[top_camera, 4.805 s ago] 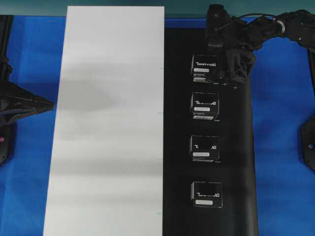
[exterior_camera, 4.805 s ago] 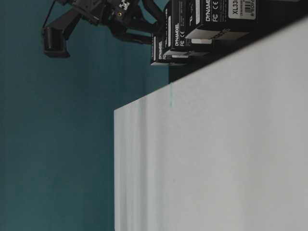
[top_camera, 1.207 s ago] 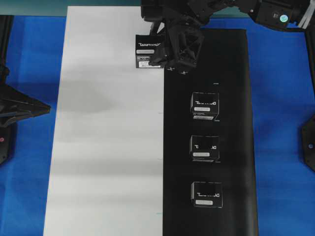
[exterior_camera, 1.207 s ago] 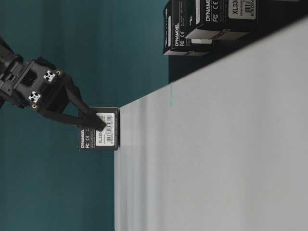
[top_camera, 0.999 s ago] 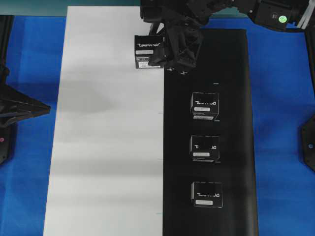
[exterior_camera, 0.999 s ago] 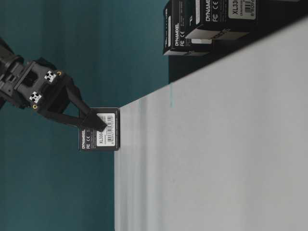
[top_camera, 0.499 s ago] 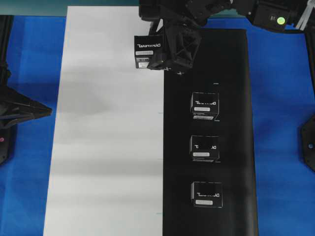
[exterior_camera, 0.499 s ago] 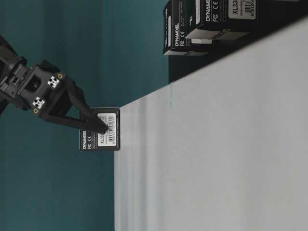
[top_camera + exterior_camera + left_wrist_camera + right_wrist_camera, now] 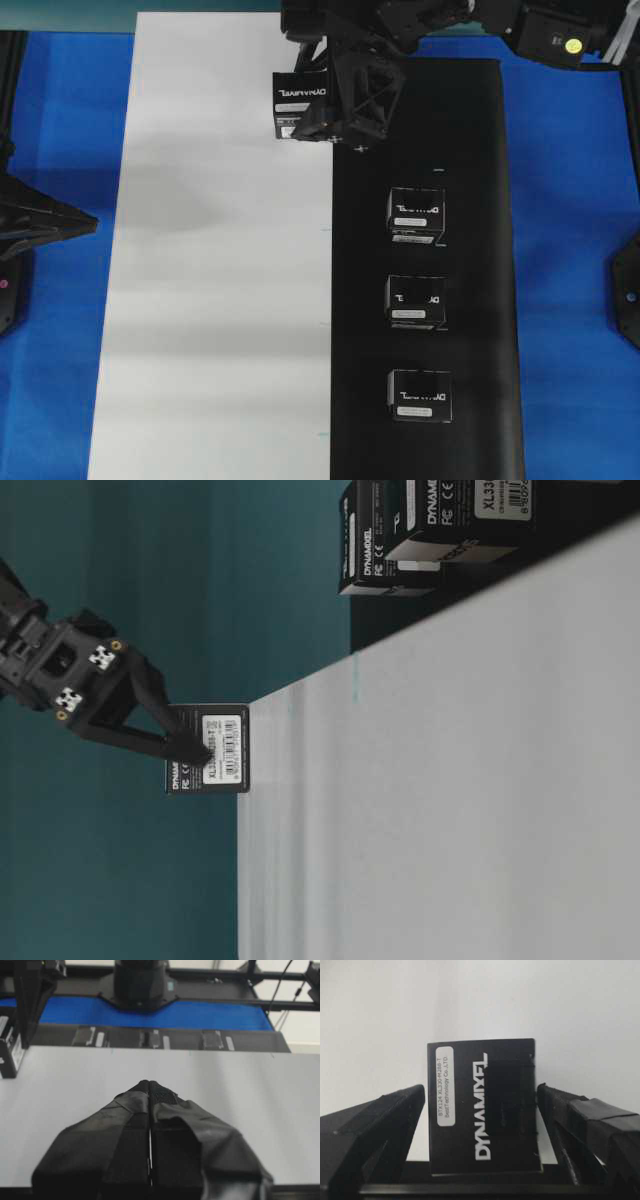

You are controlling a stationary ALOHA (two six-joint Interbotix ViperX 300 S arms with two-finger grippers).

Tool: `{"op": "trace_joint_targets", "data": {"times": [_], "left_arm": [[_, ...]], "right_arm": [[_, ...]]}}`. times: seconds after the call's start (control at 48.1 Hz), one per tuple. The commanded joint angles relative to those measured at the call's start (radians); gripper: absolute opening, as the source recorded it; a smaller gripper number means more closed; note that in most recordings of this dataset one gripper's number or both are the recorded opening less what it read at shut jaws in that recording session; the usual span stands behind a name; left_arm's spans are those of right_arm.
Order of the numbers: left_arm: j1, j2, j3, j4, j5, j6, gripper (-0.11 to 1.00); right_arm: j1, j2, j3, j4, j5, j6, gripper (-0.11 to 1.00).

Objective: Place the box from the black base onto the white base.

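The box (image 9: 302,103) is set on the white base (image 9: 215,300) near its far edge, by the black base (image 9: 470,250). The right gripper (image 9: 480,1125) straddles it, spread wide, gripping nothing.

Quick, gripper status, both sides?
Left gripper: closed, empty.
Right gripper: open, fingers either side of the box on the white base, not gripping.

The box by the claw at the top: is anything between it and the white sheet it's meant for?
Nothing visible. The box already sits on the white sheet, near its top edge. The right claw stands open around it, with a gap on each side. The other three boxes are on the black sheet, off to one side.
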Motion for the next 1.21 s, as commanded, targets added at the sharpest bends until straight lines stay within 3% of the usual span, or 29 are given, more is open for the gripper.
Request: {"op": "trace_joint_targets", "data": {"times": [0.0,0.541,0.895,1.186], "left_arm": [[-0.002,0.005,-0.014,0.003,-0.005,0.000,-0.06],[-0.002,0.005,-0.014,0.003,0.000,-0.002,-0.06],[0.000,-0.009,-0.017,0.003,0.005,0.000,-0.06],[-0.002,-0.012,-0.018,0.003,0.005,-0.002,-0.06]], "right_arm": [[-0.003,-0.021,-0.012,0.003,-0.002,0.000,0.99],[-0.028,-0.161,0.037,0.003,0.003,-0.002,0.99],[-0.018,-0.319,0.206,0.003,-0.012,0.009,0.99],[0.015,-0.451,0.387,0.003,-0.178,0.081,0.99]]}}
